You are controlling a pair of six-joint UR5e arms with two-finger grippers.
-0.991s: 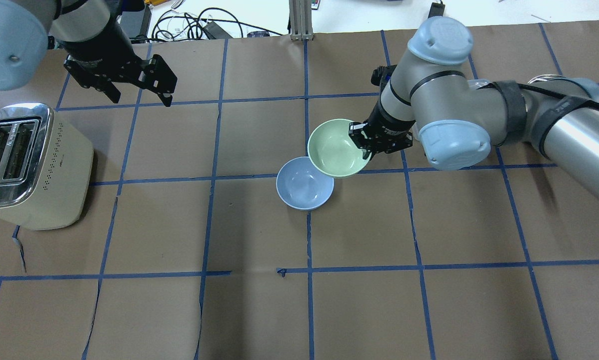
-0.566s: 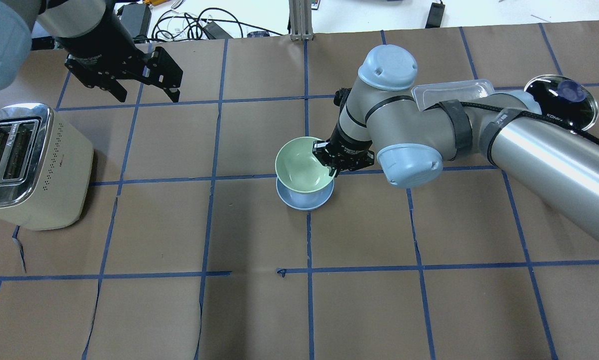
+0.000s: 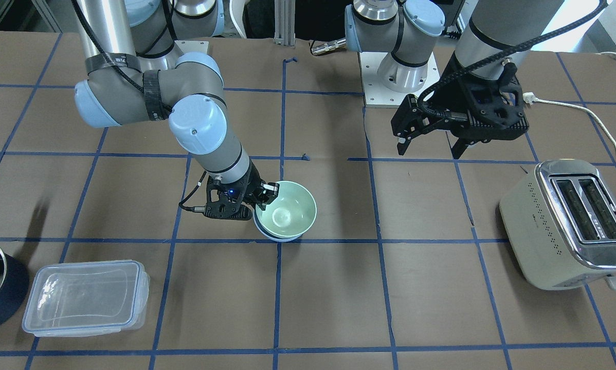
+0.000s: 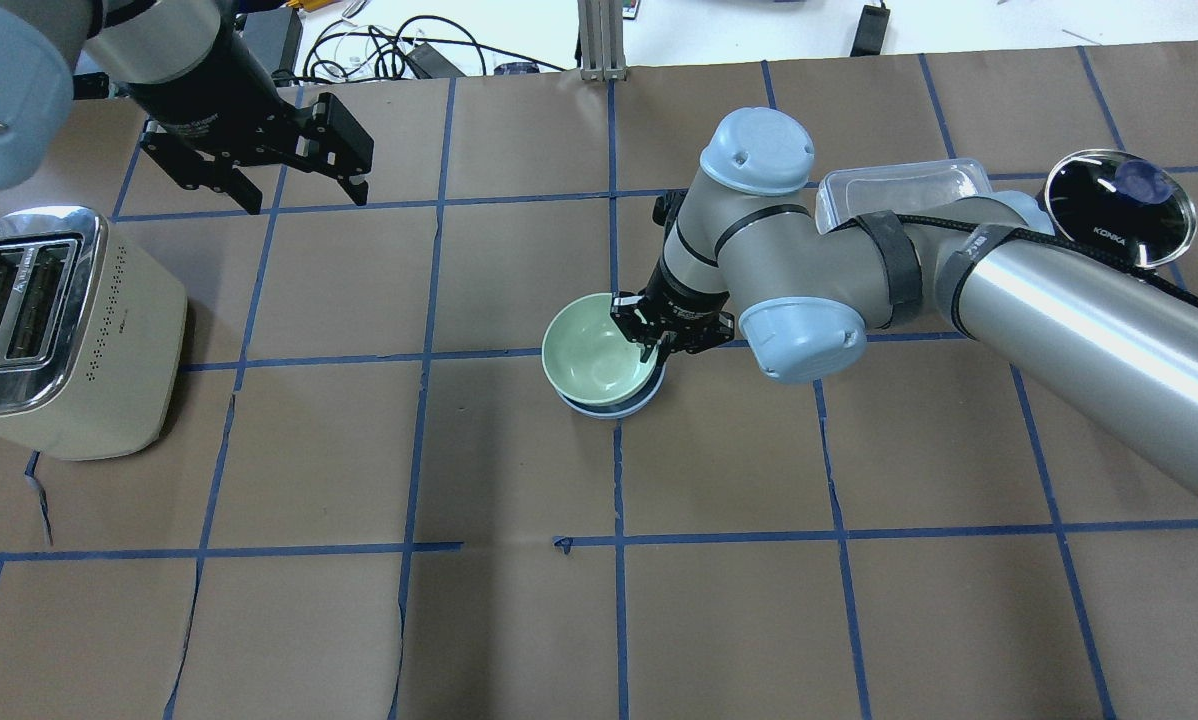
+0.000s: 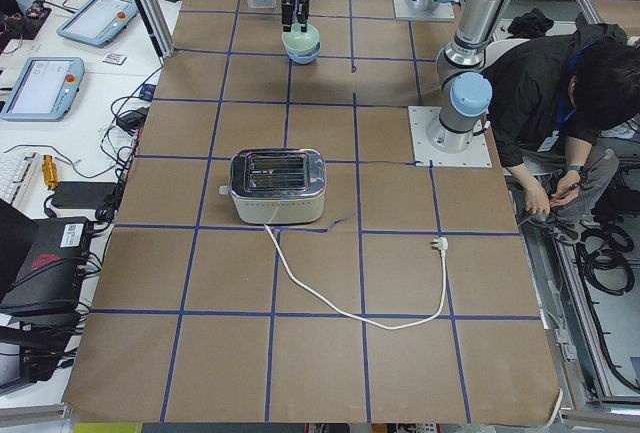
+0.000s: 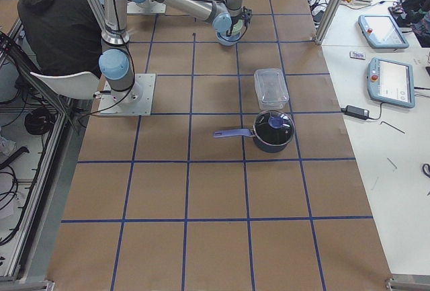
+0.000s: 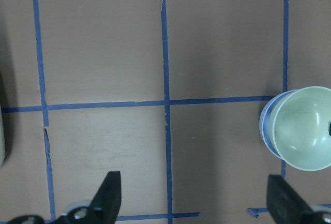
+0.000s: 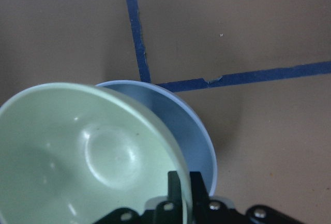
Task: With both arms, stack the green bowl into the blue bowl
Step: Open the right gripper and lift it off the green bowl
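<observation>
Green bowl [image 4: 594, 350] sat in the mouth of the blue bowl [image 4: 611, 410] near the middle of the desk [image 4: 519, 620]. It rode high, so only a crescent of blue rim showed beneath it. In the right wrist view it looked tipped rather than level, with the blue rim peeking out on the gripper's side. I couldn't tell whether it had fully bottomed out.

The right gripper [image 4: 653, 352] was pinching the green bowl's rim on the side nearest its own arm, one finger inside the wall and one outside.

I judged that letting go depended on that nesting: the green bowl's centre lay close enough over the blue one's that it should settle inward rather than slide off.

The left gripper [image 4: 304, 198] hung spread wide and empty, well apart on the far left, short of the toaster [image 4: 59, 330]. The right arm was plainly the nearer one.
</observation>
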